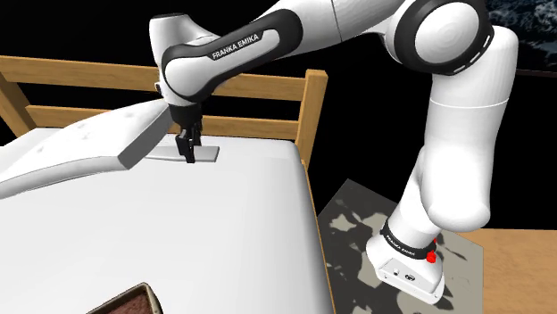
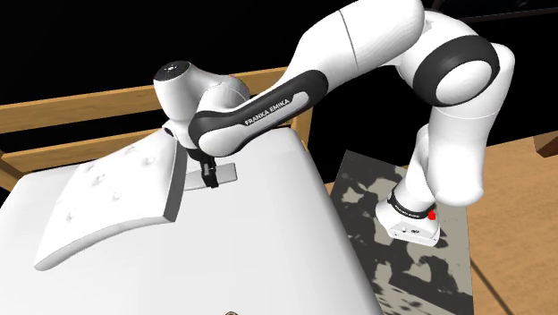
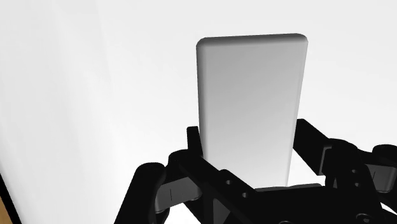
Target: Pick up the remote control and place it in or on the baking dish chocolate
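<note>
the tool (image 1: 188,153) clasps the long edges of the remote control (image 3: 251,102), a flat grey rounded slab lying under it on the smooth white bed (image 1: 178,232); a padded pillow (image 1: 80,143) just beside, wooden frame (image 1: 268,85) behind it, brown baking dish (image 1: 125,301) well apart

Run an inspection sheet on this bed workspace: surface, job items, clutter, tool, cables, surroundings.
surface: white mattress in a wooden bed frame.
job's things: grey remote control lying flat on the mattress; brown baking dish at the shoulder view's lower edge.
clutter: white pillow next to the remote control.
tool: tool down on the remote control, fingers against both its long sides.
cables: nothing seen.
surroundings: mottled grey floor patch under the stand; black area behind the bed.
</note>
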Controlling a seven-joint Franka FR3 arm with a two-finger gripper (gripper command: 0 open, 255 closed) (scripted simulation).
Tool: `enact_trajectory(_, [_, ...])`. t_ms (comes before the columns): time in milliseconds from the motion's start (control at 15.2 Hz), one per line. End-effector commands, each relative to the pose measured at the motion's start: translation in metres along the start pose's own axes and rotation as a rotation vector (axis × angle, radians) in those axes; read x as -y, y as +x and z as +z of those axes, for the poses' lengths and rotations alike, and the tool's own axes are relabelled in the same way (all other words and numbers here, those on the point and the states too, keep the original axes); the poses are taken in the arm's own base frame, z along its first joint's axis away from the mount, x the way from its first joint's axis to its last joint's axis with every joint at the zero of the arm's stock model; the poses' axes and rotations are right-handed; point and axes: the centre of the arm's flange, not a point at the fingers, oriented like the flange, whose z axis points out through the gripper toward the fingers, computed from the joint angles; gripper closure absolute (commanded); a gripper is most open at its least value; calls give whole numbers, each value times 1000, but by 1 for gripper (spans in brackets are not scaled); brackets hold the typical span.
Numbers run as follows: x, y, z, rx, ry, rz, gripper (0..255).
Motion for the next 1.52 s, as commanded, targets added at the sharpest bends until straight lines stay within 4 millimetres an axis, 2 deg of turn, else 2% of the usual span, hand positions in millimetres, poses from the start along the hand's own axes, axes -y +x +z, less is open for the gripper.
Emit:
enact_trajectory(0, [0, 0, -11, -1, 0, 0, 255])
enact_trajectory(1188, [0, -1, -103, -1, 0, 0, 255])
enact_trajectory(1452, [53, -3, -103, -1, 0, 0, 255])
